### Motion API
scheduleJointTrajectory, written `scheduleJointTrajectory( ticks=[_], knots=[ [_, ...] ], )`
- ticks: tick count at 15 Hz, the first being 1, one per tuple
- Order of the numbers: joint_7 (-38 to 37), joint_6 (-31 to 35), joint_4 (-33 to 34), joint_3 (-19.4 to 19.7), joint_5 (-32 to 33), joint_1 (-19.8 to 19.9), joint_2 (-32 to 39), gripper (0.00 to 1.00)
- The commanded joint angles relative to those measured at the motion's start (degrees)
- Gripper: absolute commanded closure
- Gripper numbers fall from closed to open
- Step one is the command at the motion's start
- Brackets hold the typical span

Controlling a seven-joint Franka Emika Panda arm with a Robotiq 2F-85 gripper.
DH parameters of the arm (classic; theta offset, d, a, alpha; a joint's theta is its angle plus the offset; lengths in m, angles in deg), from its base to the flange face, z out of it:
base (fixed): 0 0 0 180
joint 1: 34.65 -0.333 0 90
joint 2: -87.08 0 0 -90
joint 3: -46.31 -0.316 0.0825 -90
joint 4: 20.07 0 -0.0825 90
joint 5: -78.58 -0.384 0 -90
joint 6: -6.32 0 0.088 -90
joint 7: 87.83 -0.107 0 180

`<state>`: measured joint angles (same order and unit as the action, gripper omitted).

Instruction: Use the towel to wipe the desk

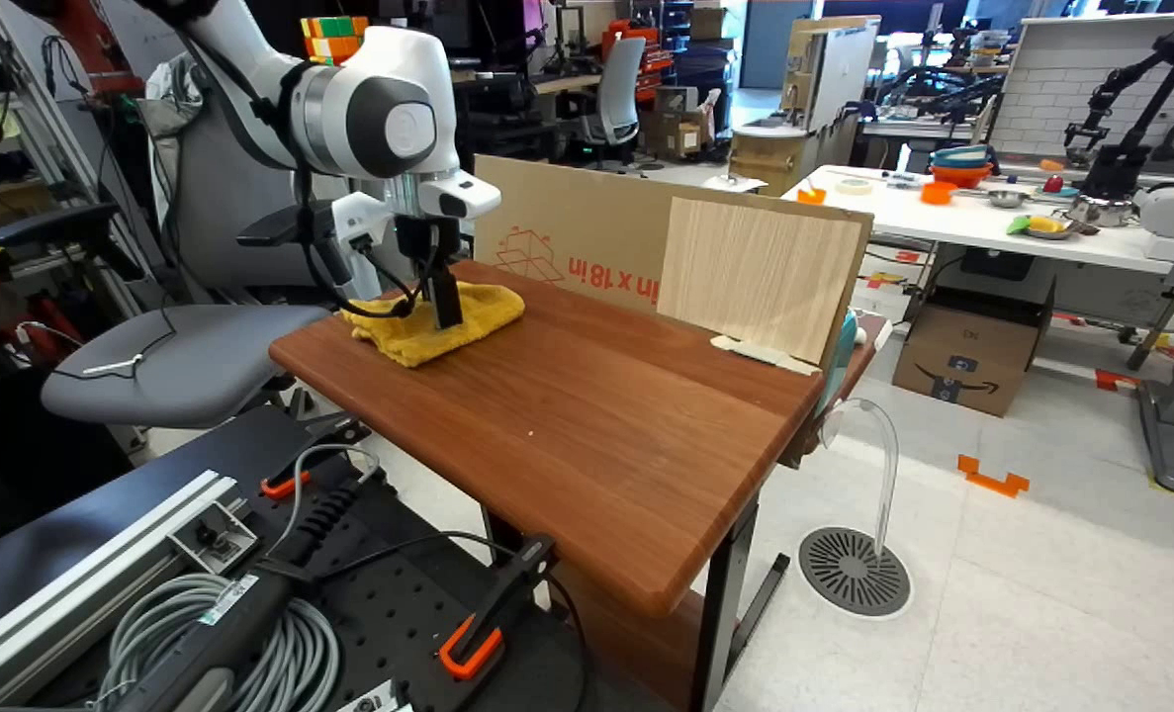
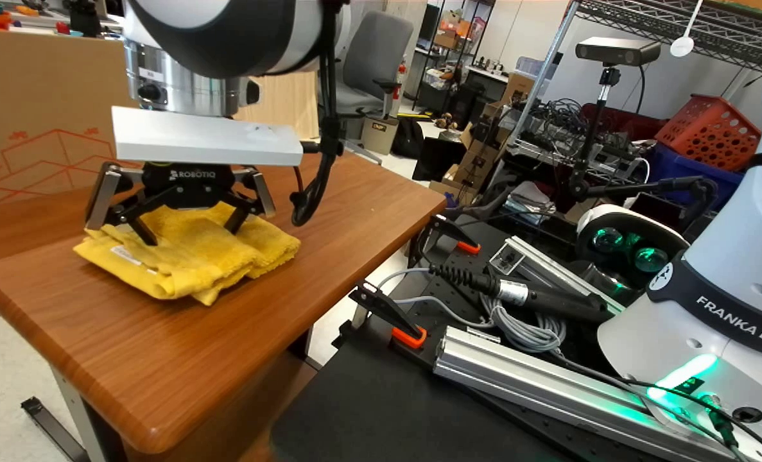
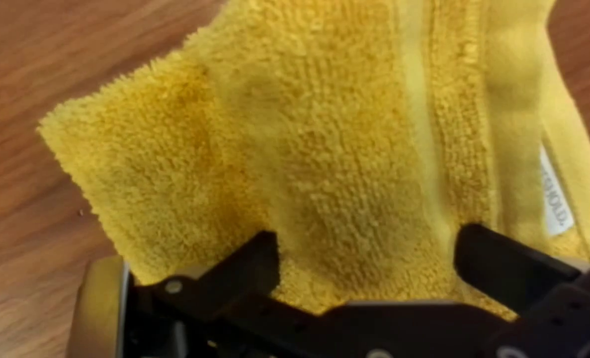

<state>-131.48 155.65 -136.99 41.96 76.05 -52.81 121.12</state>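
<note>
Robotiq gripper point(image 2: 191, 235) stands spread wide and low at the folded yellow terry towel point(image 2: 185, 264), left of centre in an exterior view on the wood-grained bench point(image 2: 130, 350), so the reach looks done, while clasping and wiping seem left to do

Pale tiled floor point(image 1: 1041, 603) — grey chairs point(image 1: 186, 361), white table point(image 1: 962, 222), wire shelving point(image 2: 640, 19).

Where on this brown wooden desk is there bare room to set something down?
On the brown wooden desk, the stretch between the folded yellow towel and pale wooden board is bare but for a tiny pale speck. Crowded: the towel's spot, the black two-fingered gripper open over it.
</note>
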Motion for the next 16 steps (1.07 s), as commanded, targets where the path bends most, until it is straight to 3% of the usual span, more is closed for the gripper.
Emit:
scheduleJointTrajectory(
  ticks=[1, 6, 11, 16],
  knots=[
    [1.6, 0.6, 1.0, 2.1, -1.8, 1.9, 2.4, 0.00],
    [5.5, 3.1, -2.2, 2.7, -9.3, 10.2, 1.2, 0.00],
    [7.8, 1.1, 1.7, 4.8, -16.8, 19.3, 4.0, 0.00],
    [6.6, 0.3, 5.1, 7.7, -20.6, 24.6, 7.1, 0.00]
  ],
)
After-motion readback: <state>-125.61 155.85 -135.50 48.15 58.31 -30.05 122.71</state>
